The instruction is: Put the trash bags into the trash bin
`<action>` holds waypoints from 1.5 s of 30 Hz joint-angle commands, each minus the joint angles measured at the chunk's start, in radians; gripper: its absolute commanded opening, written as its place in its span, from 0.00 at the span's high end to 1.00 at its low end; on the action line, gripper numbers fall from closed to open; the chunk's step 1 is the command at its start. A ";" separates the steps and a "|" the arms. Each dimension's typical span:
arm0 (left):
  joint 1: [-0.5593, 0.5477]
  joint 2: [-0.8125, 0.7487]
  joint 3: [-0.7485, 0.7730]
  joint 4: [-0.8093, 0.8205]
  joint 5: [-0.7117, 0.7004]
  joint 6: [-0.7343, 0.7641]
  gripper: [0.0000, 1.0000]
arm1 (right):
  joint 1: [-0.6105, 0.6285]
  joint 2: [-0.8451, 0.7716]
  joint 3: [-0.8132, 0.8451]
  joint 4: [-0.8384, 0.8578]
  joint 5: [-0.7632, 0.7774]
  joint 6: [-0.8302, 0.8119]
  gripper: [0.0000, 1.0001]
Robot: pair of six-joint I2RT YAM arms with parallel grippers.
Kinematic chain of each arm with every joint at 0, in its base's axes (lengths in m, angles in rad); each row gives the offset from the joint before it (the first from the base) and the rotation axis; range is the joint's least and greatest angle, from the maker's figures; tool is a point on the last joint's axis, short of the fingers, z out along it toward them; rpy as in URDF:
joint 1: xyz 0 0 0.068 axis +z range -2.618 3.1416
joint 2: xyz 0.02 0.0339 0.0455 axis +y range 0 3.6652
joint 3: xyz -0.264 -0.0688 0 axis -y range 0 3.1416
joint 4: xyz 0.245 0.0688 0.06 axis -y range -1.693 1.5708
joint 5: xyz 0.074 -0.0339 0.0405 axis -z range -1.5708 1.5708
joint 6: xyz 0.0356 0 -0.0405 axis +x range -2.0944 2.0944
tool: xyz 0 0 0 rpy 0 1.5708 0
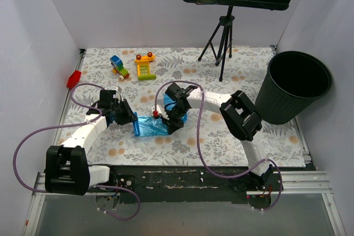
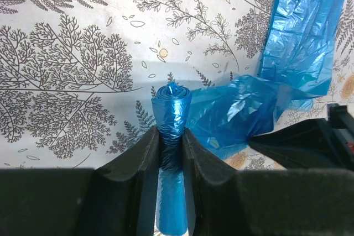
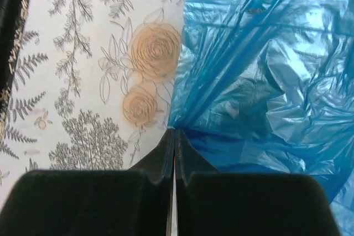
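The trash bags are bright-blue film: a tight roll (image 2: 171, 109) with a loose sheet (image 2: 301, 31) unwound from it, lying mid-table (image 1: 150, 126). My left gripper (image 2: 171, 143) is shut on the roll, one finger on each side of it, at the sheet's left end (image 1: 133, 122). My right gripper (image 3: 175, 134) is shut on the gathered edge of the loose sheet (image 3: 260, 81), at the sheet's right side (image 1: 169, 121). The trash bin (image 1: 298, 87), round and black, stands apart at the table's right edge.
Two multicoloured toy blocks (image 1: 119, 67) (image 1: 145, 66) lie at the back left. A black music stand on a tripod (image 1: 222, 40) stands at the back. A small red object (image 1: 73, 79) sits at the left wall. White walls close three sides.
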 commanded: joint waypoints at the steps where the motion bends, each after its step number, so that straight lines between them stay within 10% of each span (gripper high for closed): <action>1: 0.012 0.020 -0.007 0.036 0.025 0.023 1.00 | -0.026 0.024 0.093 -0.229 0.118 -0.103 0.94; 9: 0.012 0.009 -0.012 0.039 0.022 0.025 1.00 | -0.012 0.094 0.290 -0.123 0.056 0.061 0.56; 20: 0.012 -0.004 -0.015 0.030 -0.012 0.014 1.00 | 0.006 -0.137 0.006 0.337 -0.025 0.304 0.49; 45: 0.012 -0.018 -0.024 0.027 -0.018 -0.023 1.00 | 0.101 0.094 0.069 0.378 0.095 0.279 0.28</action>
